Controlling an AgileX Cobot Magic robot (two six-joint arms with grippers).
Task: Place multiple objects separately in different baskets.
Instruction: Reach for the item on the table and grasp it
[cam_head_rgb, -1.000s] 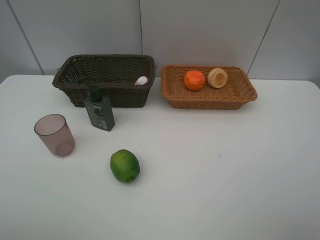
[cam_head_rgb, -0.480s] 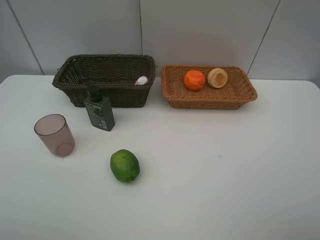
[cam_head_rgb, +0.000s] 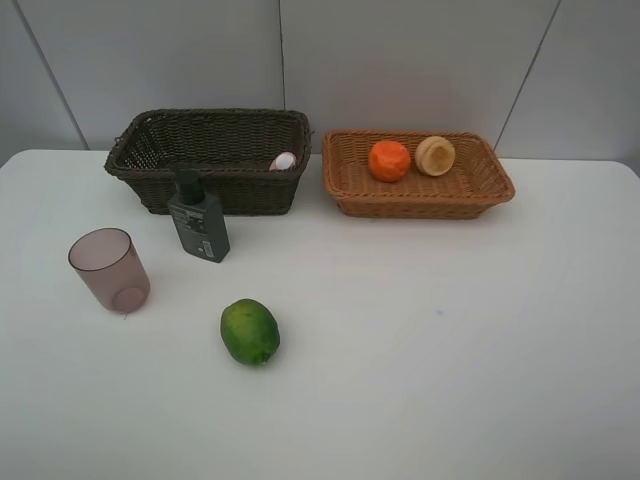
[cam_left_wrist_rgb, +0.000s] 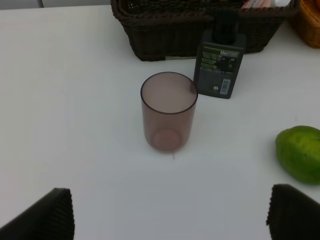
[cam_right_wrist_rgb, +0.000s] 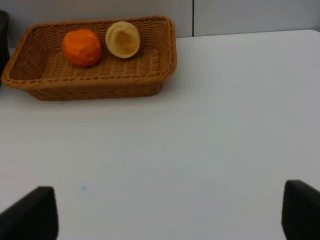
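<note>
Left tool (cam_left_wrist_rgb: 167, 215) standing spread wide, gripping nothing, facing mauve cup (cam_left_wrist_rgb: 168, 111), right tool (cam_right_wrist_rgb: 166, 212) standing equally wide, empty, facing tan basket (cam_right_wrist_rgb: 90, 84)

Dk basket (cam_head_rgb: 250, 190) & tan basket (cam_head_rgb: 420, 205) rough woven wicker; cup (cam_head_rgb: 108, 270) smooth transl. plastic; table (cam_head_rgb: 450, 350) matt.

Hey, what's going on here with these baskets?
A two-armed robot is sorting items into two baskets. The left claw and right claw are open, holding nothing. The orange and a pale round fruit lie in the tan basket; a white-capped item lies in the dark basket. The cup, pump bottle and lime sit on the table.
</note>
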